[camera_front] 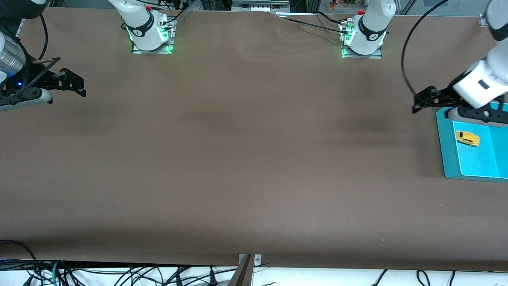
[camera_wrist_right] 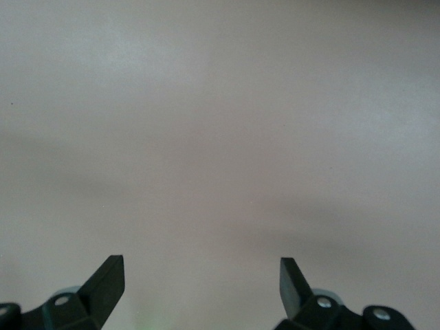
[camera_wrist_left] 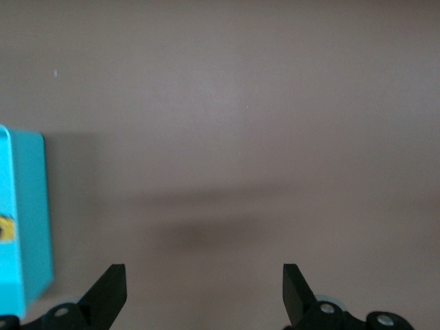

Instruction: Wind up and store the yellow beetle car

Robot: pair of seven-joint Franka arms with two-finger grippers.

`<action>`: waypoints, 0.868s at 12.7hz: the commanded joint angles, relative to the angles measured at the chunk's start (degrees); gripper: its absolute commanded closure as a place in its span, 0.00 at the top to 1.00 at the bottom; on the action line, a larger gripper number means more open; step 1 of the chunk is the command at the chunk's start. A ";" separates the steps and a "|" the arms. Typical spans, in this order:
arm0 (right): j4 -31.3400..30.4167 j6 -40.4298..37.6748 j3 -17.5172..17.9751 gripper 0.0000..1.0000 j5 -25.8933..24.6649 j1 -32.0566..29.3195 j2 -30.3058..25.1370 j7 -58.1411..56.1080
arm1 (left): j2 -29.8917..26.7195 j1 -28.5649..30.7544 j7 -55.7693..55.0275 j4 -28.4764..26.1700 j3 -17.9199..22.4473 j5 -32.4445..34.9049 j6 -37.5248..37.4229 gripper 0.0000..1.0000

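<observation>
Yellow beetle car [camera_front: 467,138]: sits on its wheels inside the turquoise tray [camera_front: 447,151], on the paler inner floor, at the left arm's end of the bench [camera_front: 238,159]. Nothing touches it.
Long axis: runs roughly along the bench, slightly slanted, with the end toward the right arm a little farther from the front camera. Which end is the nose, cannot tell.
Left gripper [camera_front: 421,104]: hovers over the bench just beside the tray's corner; jaws spread wide, empty. Its wrist view shows only the tray's edge [camera_wrist_left: 27,220] and a sliver of yellow [camera_wrist_left: 5,229].
Right gripper [camera_front: 75,84]: hangs over the bench at the right arm's end, well apart from the car; jaws wide, empty; this arm waits.
Stage (judged): job all but done; car already stored in the tray.
Risk 1: car is much smaller than the jaws. An off-centre close could pinch a corner and flick it across the tray.
Risk 2: tray wall lies near the car. A low approach could catch the rim and shift the tray.
Risk 3: smooth, rounded body. It may slip from the grip if picked up again.
</observation>
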 commanded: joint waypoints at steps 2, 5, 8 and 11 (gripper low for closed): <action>1.40 -1.01 0.01 1.00 0.72 -0.01 0.28 -0.67 | 0.16 0.59 -3.60 2.10 -0.38 -1.02 -0.83 1.00; 1.40 -0.92 -0.08 1.00 0.81 -0.01 0.28 -0.67 | -0.55 -1.37 0.87 1.75 0.60 2.14 -0.92 1.00; 1.58 -1.01 0.01 1.00 0.81 0.08 0.28 -0.67 | -1.25 -1.37 5.29 1.40 0.60 2.23 -1.27 1.00; 1.58 -1.01 0.01 1.00 0.89 0.08 0.28 -0.67 | -1.25 -1.28 5.29 1.49 1.12 2.32 -1.80 1.00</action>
